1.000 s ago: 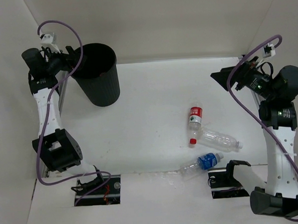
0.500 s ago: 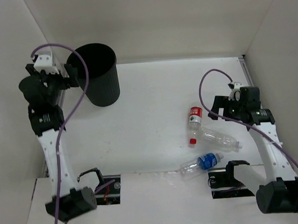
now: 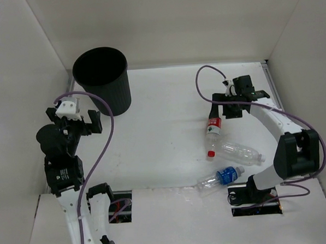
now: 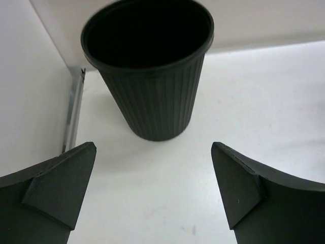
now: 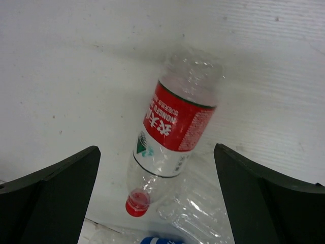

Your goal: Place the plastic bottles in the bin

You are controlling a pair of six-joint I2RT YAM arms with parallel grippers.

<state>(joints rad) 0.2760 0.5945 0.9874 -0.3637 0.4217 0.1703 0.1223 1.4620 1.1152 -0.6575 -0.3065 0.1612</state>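
Note:
The black ribbed bin [image 3: 102,81] stands at the far left; it also fills the top of the left wrist view [image 4: 152,76]. The red-label bottle [image 3: 212,131] lies right of centre, red cap toward me. The plain clear bottle [image 3: 241,152] lies beside it, and the blue-label bottle [image 3: 219,178] lies at the near edge. No orange bottle is in view. My right gripper [image 3: 225,112] is open, just above the far end of the red-label bottle [image 5: 175,122], fingers on either side of it. My left gripper [image 3: 75,120] is open and empty, near side of the bin.
White walls enclose the table on the left, back and right. A metal strip [image 4: 73,112] runs along the left wall beside the bin. The plain clear bottle [image 5: 203,218] and the blue label [image 5: 157,240] show at the bottom of the right wrist view.
The left gripper has drawn back from the bin's rim toward the near side. The right gripper has swung in from the far right to above the red-label bottle.

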